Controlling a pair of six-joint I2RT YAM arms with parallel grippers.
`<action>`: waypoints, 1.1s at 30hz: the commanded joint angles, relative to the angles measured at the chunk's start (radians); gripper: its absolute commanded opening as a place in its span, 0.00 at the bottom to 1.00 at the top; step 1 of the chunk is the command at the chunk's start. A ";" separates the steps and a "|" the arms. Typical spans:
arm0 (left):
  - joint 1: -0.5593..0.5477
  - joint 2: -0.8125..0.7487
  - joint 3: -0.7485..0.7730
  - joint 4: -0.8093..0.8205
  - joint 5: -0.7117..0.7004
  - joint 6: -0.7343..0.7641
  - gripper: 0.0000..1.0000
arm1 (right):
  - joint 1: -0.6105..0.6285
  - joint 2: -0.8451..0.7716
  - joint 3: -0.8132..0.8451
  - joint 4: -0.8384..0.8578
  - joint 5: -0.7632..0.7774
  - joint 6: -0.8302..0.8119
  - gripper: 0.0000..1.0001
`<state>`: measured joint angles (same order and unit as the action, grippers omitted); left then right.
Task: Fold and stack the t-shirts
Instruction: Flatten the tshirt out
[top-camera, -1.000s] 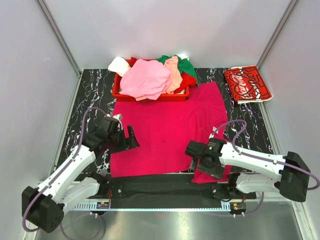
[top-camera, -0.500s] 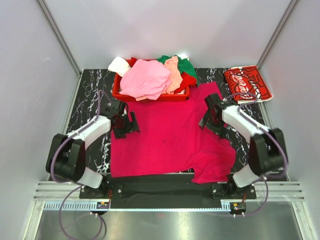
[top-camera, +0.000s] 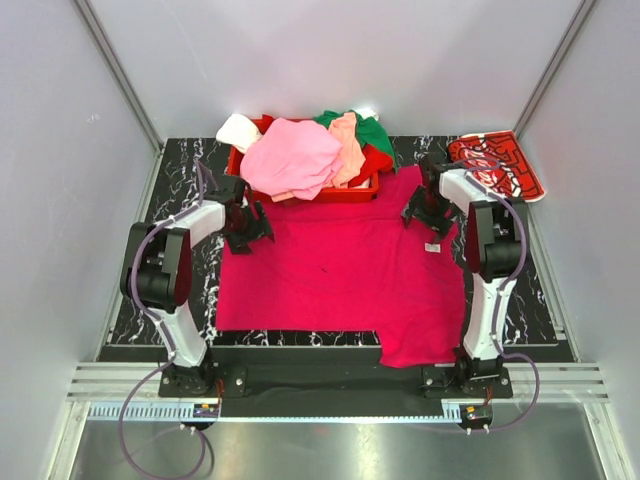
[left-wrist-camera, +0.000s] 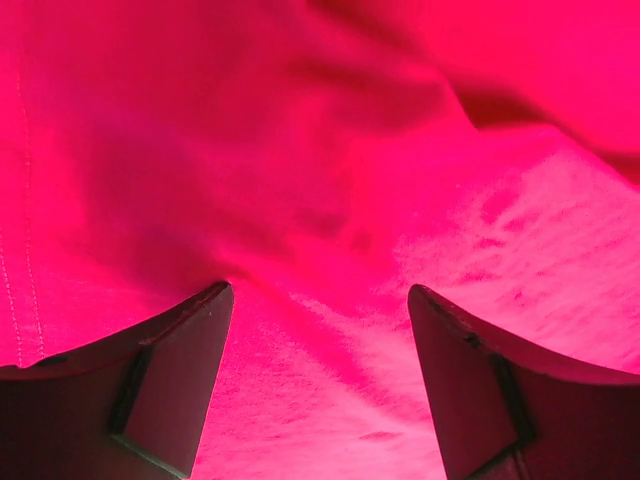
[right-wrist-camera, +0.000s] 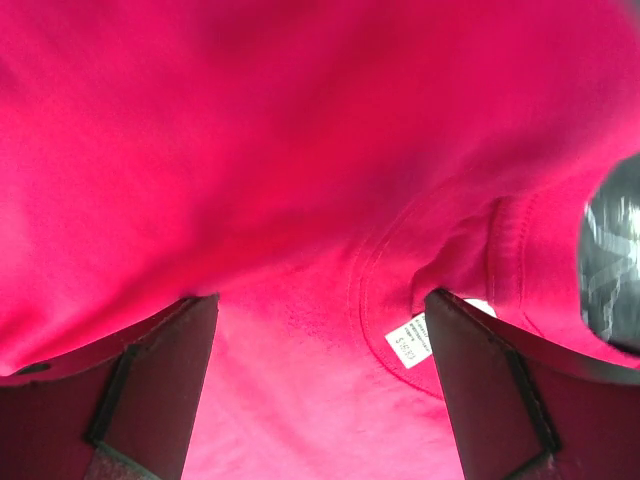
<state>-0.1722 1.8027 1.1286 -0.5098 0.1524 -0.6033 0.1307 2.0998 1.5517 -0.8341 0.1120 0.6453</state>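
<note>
A plain magenta t-shirt (top-camera: 340, 270) lies spread flat across the middle of the table, one part hanging over the near edge. My left gripper (top-camera: 250, 225) stands open at its far left corner, fingers straddling the cloth (left-wrist-camera: 320, 290). My right gripper (top-camera: 425, 213) stands open at the far right corner, over the collar and its white label (right-wrist-camera: 412, 340); magenta cloth lies between its jaws (right-wrist-camera: 320, 296). A folded red t-shirt with white script (top-camera: 495, 167) rests at the back right. Pink (top-camera: 293, 157), peach (top-camera: 347, 145), green (top-camera: 375, 133) and white (top-camera: 238, 131) t-shirts are heaped at the back.
The heaped shirts fill a red plastic basket (top-camera: 352, 191) just beyond the magenta shirt's far edge. Black marbled table top (top-camera: 175, 215) shows along both sides. Grey walls enclose the table on three sides.
Both arms swung from the near part of the magenta shirt out to its far corners. The shirt's near right part now lies flatter. Both grippers have narrowed slightly.
</note>
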 joint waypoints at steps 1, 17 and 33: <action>0.019 0.115 0.115 0.018 -0.040 0.023 0.78 | -0.025 0.133 0.120 0.041 -0.012 -0.039 0.91; 0.020 -0.031 0.237 -0.185 -0.036 0.062 0.86 | -0.036 -0.029 0.315 -0.154 -0.003 -0.125 1.00; -0.058 -0.807 -0.360 -0.225 0.035 -0.015 0.87 | 0.289 -1.063 -0.746 -0.143 -0.057 0.355 1.00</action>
<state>-0.2203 1.0603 0.7780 -0.7288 0.1616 -0.5961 0.2787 1.1030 0.8608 -0.9455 0.0319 0.8078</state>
